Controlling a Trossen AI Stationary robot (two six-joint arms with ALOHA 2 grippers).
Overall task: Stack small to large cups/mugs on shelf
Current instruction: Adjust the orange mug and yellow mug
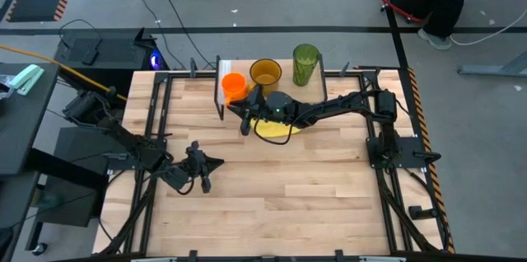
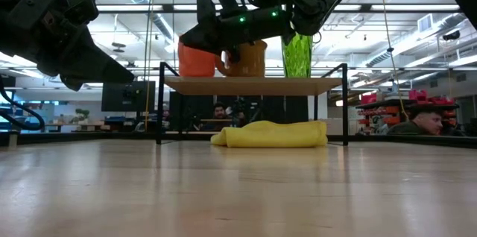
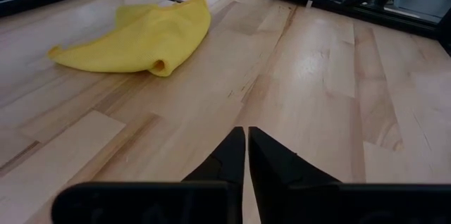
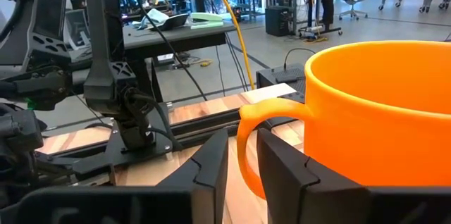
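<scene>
Three cups stand in a row on the shelf at the table's far side: a small orange mug, an amber mug and a tall green tumbler. My right gripper reaches level at the orange mug from the right. It is open, with one finger on each side of the mug's handle. My left gripper hovers shut over bare wood at the near left, with nothing in it. My right gripper has the orange mug's handle between its two fingers, coming level from the table's right side. Whether either finger touches the handle I cannot tell. The mug stands upright on the shelf board.
A crumpled yellow cloth lies on the table under and just in front of the shelf. The shelf's thin black legs stand at its corners. Black frame rails run along the table's edges. People sit in the room beyond.
</scene>
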